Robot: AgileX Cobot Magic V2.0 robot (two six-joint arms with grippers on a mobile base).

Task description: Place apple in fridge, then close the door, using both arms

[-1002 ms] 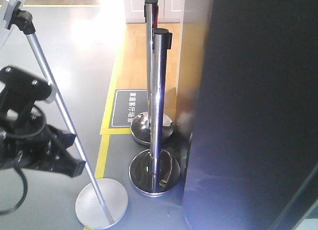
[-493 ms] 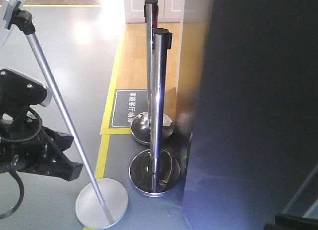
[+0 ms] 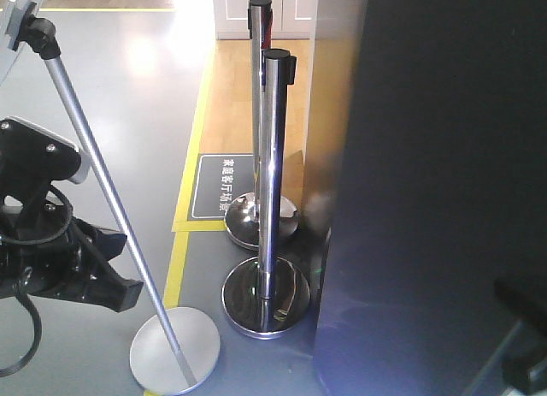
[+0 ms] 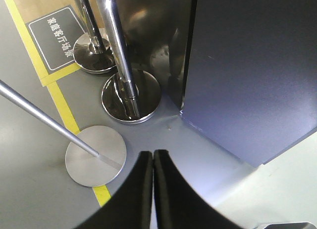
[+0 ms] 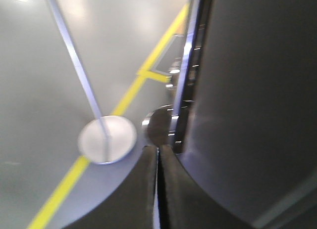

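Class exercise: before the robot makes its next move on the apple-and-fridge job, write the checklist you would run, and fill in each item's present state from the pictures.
1. Left gripper empty, fingers together: ok.
2. Right gripper empty, fingers together: ok.
3. Apple inside the fridge: cannot tell; no apple in view.
4. Door fully shut: cannot tell; only its dark outside shows.
5. Left arm clear of the slanted pole: cannot tell; they overlap in the front view.
6. Two chrome posts upright beside the fridge: ok.

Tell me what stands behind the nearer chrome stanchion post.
Behind the nearer chrome post stands a second chrome post, its round base partly covered. Farther back are white cabinet doors. The dark fridge hides everything to the right.
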